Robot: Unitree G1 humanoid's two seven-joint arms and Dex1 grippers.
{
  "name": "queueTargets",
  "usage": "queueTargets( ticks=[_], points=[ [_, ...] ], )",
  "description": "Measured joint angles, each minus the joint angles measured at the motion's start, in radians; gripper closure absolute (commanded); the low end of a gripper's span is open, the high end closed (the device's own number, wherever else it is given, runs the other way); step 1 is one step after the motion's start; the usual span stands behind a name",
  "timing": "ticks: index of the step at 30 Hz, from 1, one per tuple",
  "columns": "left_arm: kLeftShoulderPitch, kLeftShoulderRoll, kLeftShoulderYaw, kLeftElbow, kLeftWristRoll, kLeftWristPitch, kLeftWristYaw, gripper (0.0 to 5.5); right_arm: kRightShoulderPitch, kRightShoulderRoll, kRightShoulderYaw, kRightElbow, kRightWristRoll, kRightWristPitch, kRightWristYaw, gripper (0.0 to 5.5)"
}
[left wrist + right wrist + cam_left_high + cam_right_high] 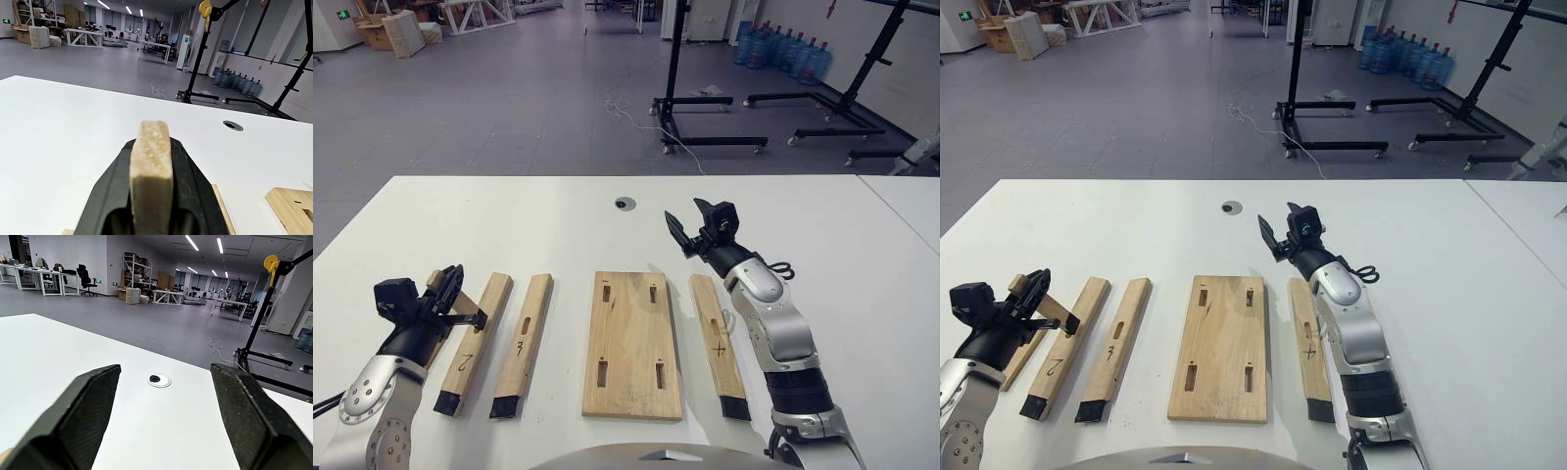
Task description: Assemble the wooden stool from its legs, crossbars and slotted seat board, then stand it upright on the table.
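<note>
The slotted seat board (631, 343) lay flat on the worktop (509, 211), unfitted, between the inner left leg (523, 345) and the right leg (718, 343). The left end effector (450, 286) was clamped on a leg (151, 166), just beside the outer left leg (473, 341). Farther out, the right end effector (698, 227) hung open and empty beyond the right leg's far end. Judged step: first joint. Next move: align a crossbar with a leg slot.

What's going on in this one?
A stool build, with nothing joined yet. The left tool is shut on a wooden piece at the left side of the table. The right tool is open over the table, just past the far end of the right leg, which lies beside the seat board. A second leg and a third leg lie flat left of the board.
</note>
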Motion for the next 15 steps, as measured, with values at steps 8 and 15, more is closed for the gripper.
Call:
queueTargets(
  ticks=[8, 15],
  points=[
    [-0.006, 0.006, -0.003, 0.031, 0.013, -0.016, -0.011, 5.12, 0.000, -0.001, 0.002, -0.001, 0.003, 0.003, 0.013, 2.15],
    [-0.001, 0.024, -0.039, 0.045, 0.069, -0.044, -0.020, 5.12, 0.029, 0.019, 0.037, -0.042, 0.012, 0.035, 0.020, 2.15]
  ],
)
